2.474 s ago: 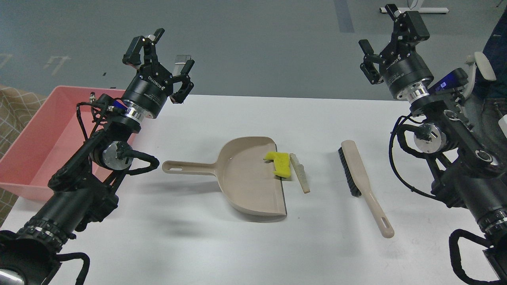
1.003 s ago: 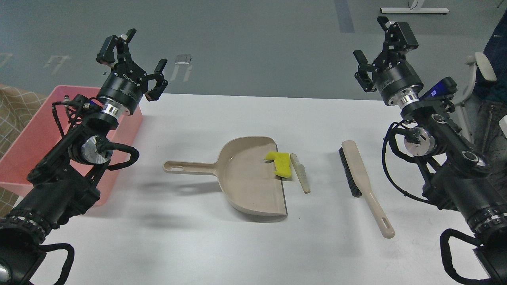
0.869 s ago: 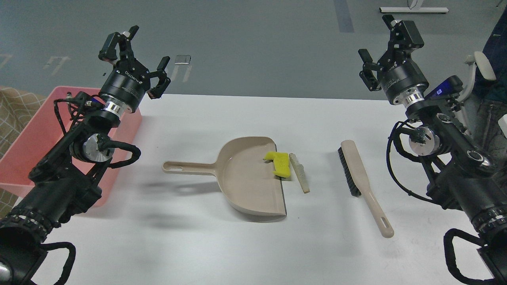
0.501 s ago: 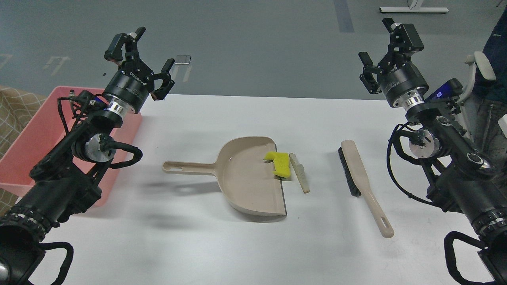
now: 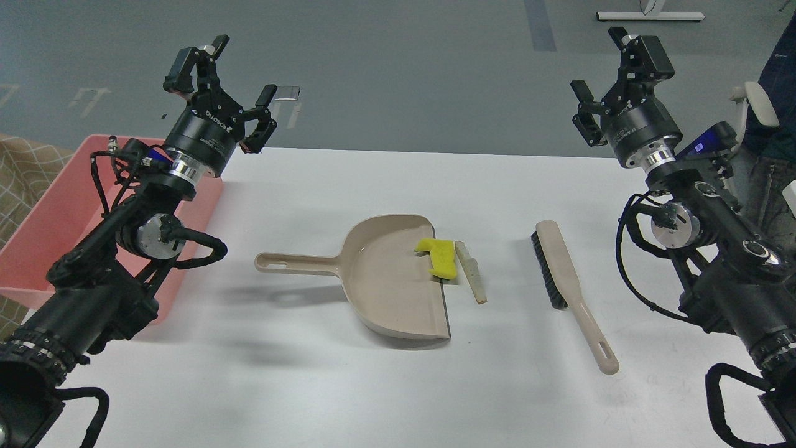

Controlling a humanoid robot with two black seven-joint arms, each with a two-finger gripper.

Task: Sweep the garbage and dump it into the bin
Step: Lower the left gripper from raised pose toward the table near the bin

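From the head view, both of your grippers hang high and empty with fingers spread, the left gripper (image 5: 225, 87) over the far corner of the pink bin (image 5: 59, 211) and the right gripper (image 5: 615, 81) well apart from the brush (image 5: 563, 274), while the yellow chunk (image 5: 440, 257) sits at the dustpan (image 5: 385, 280) lip and the pale slice (image 5: 471, 271) lies just outside it on the table (image 5: 398, 386). You'd probably do best to take the brush by its slim handle with the right, steady the dustpan handle with the left, and sweep both scraps leftward with short low strokes so neither skips over the lip.
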